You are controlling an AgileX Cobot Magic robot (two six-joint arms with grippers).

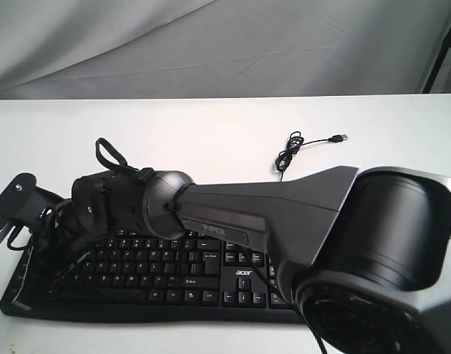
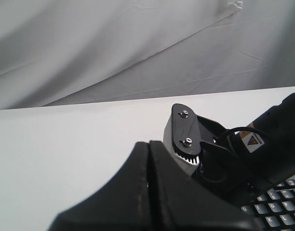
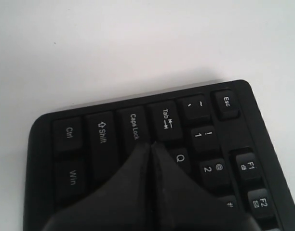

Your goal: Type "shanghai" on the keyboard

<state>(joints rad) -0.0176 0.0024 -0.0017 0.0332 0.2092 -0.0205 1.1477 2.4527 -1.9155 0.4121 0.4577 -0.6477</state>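
Both pinched shut, gripping nothing: poises right gripper [image 3: 150, 144] over keyboard [image 3: 99, 130], lying flat on white table [image 1: 211, 133], just by Caps Lock key [image 3: 134, 126]; parks left gripper [image 2: 148, 144] beside keyboard. Offers no count of letters typed; possibly early in "shanghai".

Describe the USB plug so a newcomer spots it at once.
Start at the white table, then the black keyboard at its near edge. Beyond it a thin black cable coils; the USB plug is its metal-tipped free end, lying unplugged.
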